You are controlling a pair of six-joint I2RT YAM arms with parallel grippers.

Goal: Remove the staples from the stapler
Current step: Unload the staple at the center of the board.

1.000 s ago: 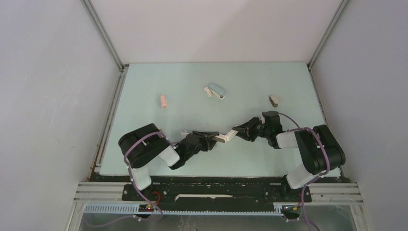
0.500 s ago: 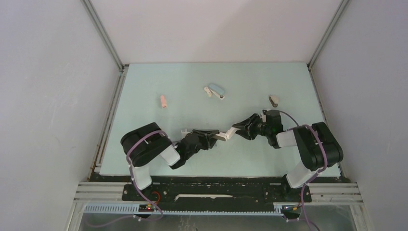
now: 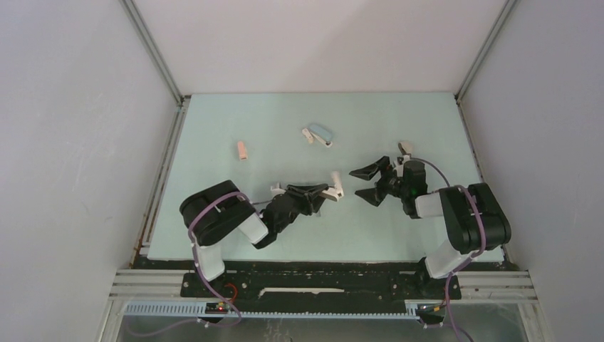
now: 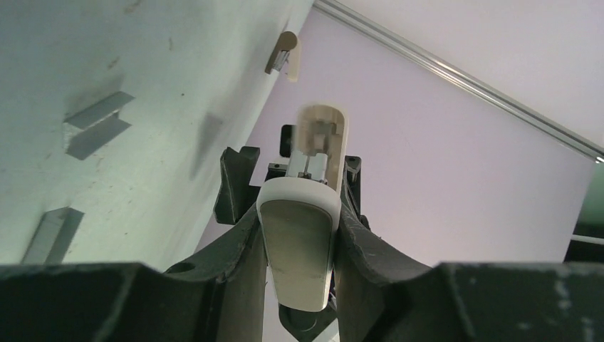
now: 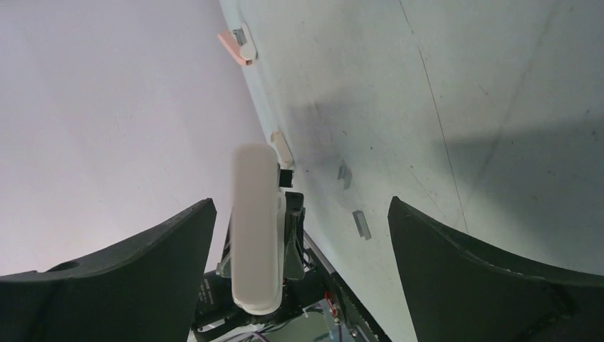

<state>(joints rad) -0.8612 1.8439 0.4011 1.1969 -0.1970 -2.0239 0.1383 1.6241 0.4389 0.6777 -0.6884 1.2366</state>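
My left gripper [image 3: 322,191] is shut on a small white stapler [image 3: 333,187], which sticks out to the right. In the left wrist view the stapler [image 4: 299,242] sits clamped between both fingers, its far end showing a metal channel. My right gripper [image 3: 356,183] stands wide open just right of the stapler, touching nothing. From the right wrist the stapler [image 5: 255,228] hangs between the spread jaws, clear of both fingers. Two grey staples [image 5: 362,224] [image 5: 345,174] lie on the mat under it, also seen as staples [image 4: 96,117] [image 4: 46,231] from the left wrist.
A pink stapler [image 3: 242,149] lies at the back left, a blue and white one [image 3: 318,134] at the back middle, a brown one [image 3: 404,147] behind my right gripper. A small white piece [image 3: 274,190] sits by the left arm. Walls enclose the green mat [image 3: 214,121].
My right gripper has let go of the stapler's end, opened wide and drawn back to the right. The left gripper keeps its hold; the stapler's free end has tipped toward the back.
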